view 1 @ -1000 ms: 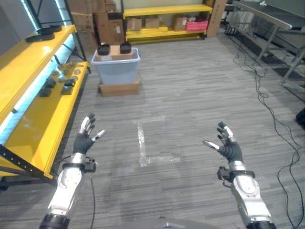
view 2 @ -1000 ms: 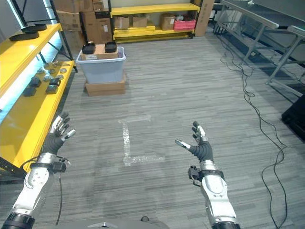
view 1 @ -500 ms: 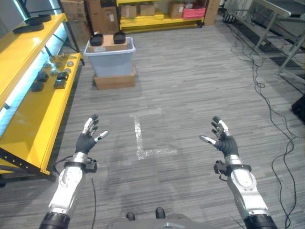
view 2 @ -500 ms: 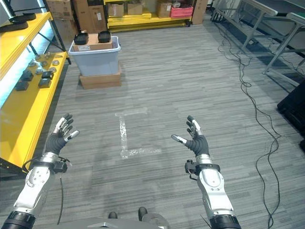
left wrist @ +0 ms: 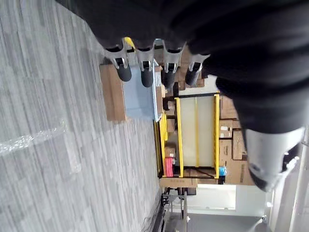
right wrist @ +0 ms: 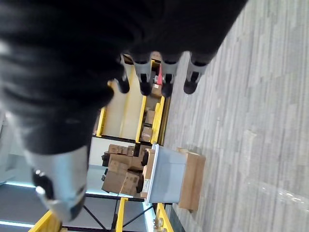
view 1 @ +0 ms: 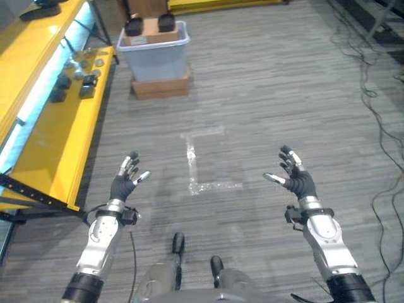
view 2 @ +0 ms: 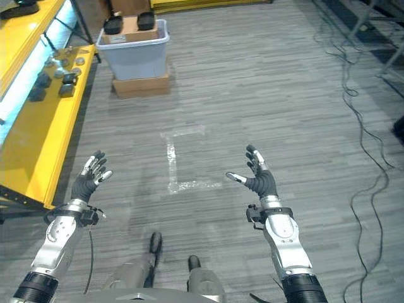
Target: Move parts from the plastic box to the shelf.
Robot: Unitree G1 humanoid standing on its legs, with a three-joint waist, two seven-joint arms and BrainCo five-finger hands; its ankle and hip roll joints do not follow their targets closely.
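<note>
Both the left robot hand [view 1: 124, 183] and right robot hand [view 1: 297, 182] hang released and empty while the parts [view 1: 150, 25] sit in the far plastic box [view 1: 154, 55] beside the yellow shelf [view 1: 53, 120], so approaching the box comes next.

Pale blue-grey plastic box [view 1: 153, 58] on a brown cardboard base [view 1: 160, 88], two black parts [view 1: 134, 26] at its far rim. Left of the box, bright yellow shelf [view 1: 47, 142] carrying dark and grey parts. Grey striped floor [view 1: 265, 101], silvery tape corner [view 1: 201, 170] nearer than the box.
</note>
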